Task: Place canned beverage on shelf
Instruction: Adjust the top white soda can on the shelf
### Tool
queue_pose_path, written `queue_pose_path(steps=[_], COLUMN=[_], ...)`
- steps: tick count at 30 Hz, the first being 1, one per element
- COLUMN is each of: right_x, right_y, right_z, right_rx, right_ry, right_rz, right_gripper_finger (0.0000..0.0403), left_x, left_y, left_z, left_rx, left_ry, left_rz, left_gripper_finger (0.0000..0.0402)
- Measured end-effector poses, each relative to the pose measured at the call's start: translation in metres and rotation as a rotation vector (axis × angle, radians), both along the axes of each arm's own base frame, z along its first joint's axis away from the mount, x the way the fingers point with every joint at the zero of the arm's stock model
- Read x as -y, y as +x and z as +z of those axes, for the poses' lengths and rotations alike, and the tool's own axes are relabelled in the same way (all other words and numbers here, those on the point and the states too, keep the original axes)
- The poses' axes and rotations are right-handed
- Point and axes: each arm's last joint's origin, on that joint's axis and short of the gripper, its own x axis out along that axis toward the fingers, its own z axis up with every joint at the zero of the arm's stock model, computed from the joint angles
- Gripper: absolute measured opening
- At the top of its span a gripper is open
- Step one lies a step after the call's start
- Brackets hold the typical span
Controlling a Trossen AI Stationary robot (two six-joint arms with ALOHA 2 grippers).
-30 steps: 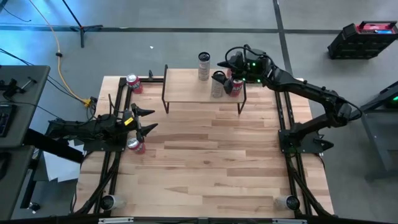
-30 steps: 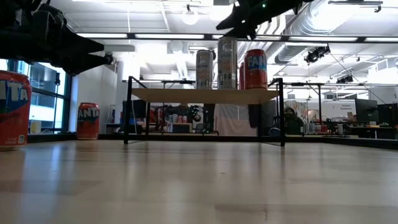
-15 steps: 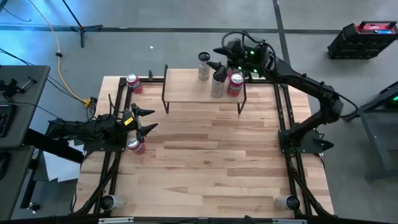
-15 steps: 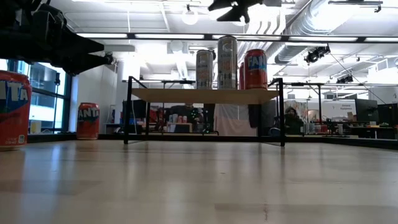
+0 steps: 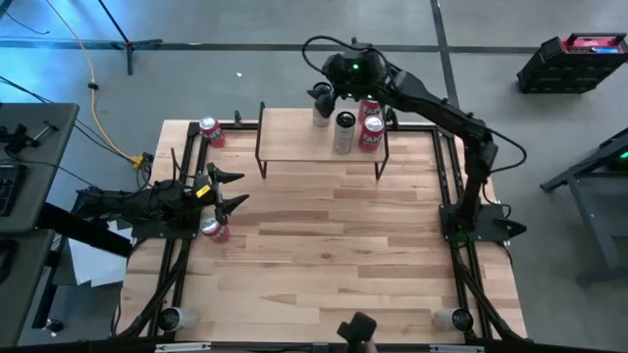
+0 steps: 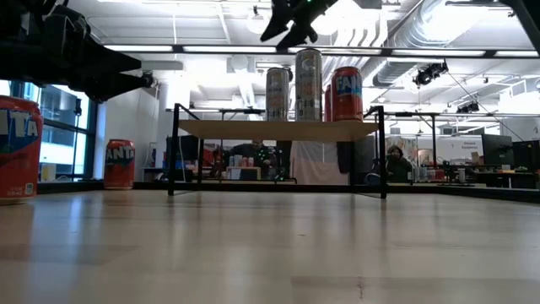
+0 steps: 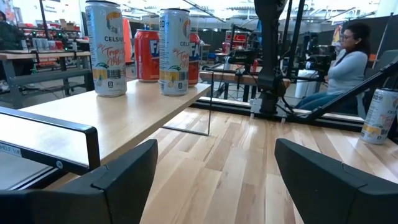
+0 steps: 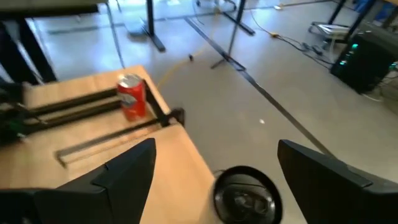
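Red can [image 5: 370, 133] now on shelf [image 5: 294, 147], beside two silver cans. Right gripper [image 5: 329, 93] gone from red can, jaws apart, empty, above far silver can [image 5: 321, 108]. Placement likely done. Left gripper [image 5: 228, 189] apart, idle over tabletop [image 5: 324, 245].

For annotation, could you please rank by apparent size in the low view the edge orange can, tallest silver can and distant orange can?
Edge orange can (nearness inflates it)
Tallest silver can
Distant orange can
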Motion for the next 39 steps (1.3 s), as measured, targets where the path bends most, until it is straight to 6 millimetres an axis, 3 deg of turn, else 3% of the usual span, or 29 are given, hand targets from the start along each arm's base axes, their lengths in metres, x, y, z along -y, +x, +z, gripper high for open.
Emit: queue_pose_path(steps=[10,24,31,39], right_x=[0.009,0.018,0.013,0.020], right_y=[-0.004,-0.003,-0.002,0.014], right_z=[0.005,-0.010,-0.012,-0.037], right_rx=[0.011,0.024,-0.019,-0.074], right_ry=[0.045,0.204,0.177,0.217], right_rz=[-0.134,-0.170,-0.205,-0.209], right_gripper_finger=[0.0371,0.0369,0.0369,0.0369], left_x=[0.000,0.000,0.000,0.000], left_y=[0.000,0.000,0.000,0.000], left_z=[0.000,0.000,0.000,0.000], left_rx=[0.000,0.000,0.000,-0.001], left_ry=[0.000,0.000,0.000,0.000], left_rz=[0.000,0.000,0.000,0.000], left_gripper_finger=[0.0314,0.0314,0.0314,0.0314])
